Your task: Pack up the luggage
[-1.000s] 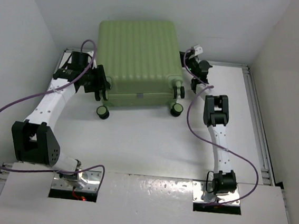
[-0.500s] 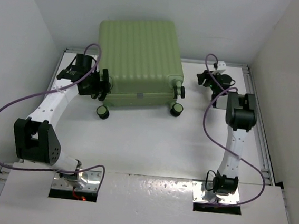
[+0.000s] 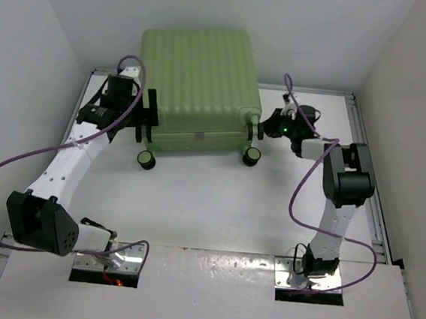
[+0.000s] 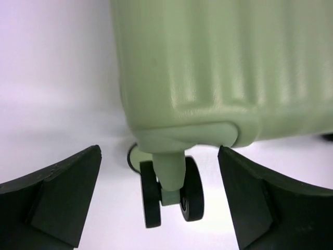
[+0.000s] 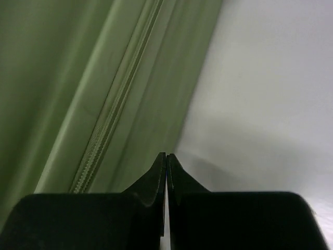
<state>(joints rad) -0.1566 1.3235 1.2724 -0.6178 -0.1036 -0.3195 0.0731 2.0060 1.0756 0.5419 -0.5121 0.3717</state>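
The luggage [image 3: 198, 75], a closed light-green ribbed suitcase, lies flat at the back of the table with its wheels toward me. My left gripper [image 3: 149, 116] is open at its near-left corner. In the left wrist view the fingers [image 4: 57, 198] stand wide on either side of a black twin wheel [image 4: 171, 192] without touching it, under the shell [image 4: 218, 62]. My right gripper [image 3: 266, 127] is shut and empty, its tip at the luggage's right side near a wheel [image 3: 257, 130]. The right wrist view shows the shut tips [image 5: 166, 156] close to the zipper seam [image 5: 104, 130].
White walls close in on the left, back and right. A metal rail [image 3: 365, 159] runs along the table's right edge. Purple cables loop from both arms. Two more wheels [image 3: 146, 159] [image 3: 252, 156] stick out at the luggage's near side over the white table [image 3: 208, 212].
My right arm swung away to the back right, then in to the luggage's right side, its gripper shut again. My left gripper opened wider and shifted slightly back at the left corner.
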